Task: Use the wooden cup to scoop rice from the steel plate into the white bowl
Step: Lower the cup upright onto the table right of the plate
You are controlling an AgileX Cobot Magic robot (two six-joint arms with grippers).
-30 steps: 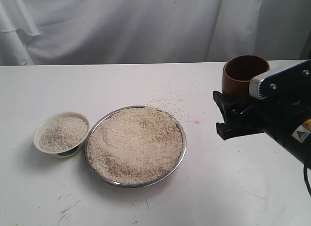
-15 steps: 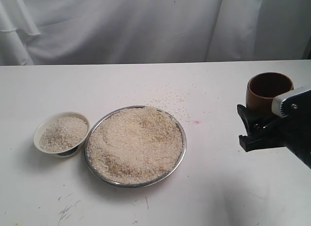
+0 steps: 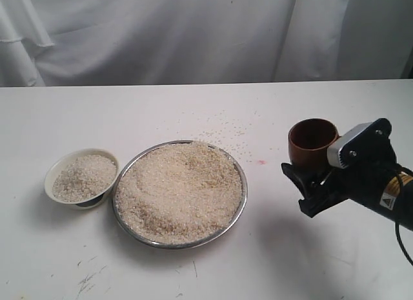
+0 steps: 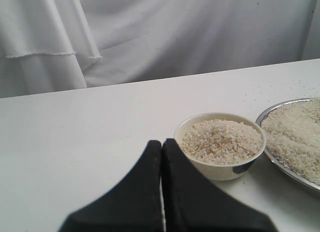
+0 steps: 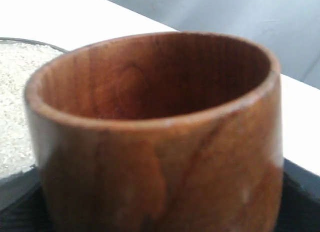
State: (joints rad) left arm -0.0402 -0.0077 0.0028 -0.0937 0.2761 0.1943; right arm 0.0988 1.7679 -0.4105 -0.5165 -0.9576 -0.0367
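Exterior: my right end effector (image 3: 308, 180), spread wide and gripping the cup (image 3: 313, 140), has swung back left and lower from the right edge. It is nearing the plate (image 3: 244, 187) of rice (image 3: 181, 190), coming down toward the table beside it. The bowl (image 3: 50, 174), lower left, is already heaped.

Left wrist: my left end effector (image 4: 161, 157) is pinched closed and empty, near the bowl.

Right wrist: the cup fills the frame, with no rice visible inside.

Exterior looks down across table (image 3: 310, 261); wrist views low, sharing steel plate (image 3: 181, 246).

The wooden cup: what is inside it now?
The wooden cup shows only bare brown inner wall; no grains are visible there. Its floor is covered by the near wall, so I cannot tell whether it is quite empty.
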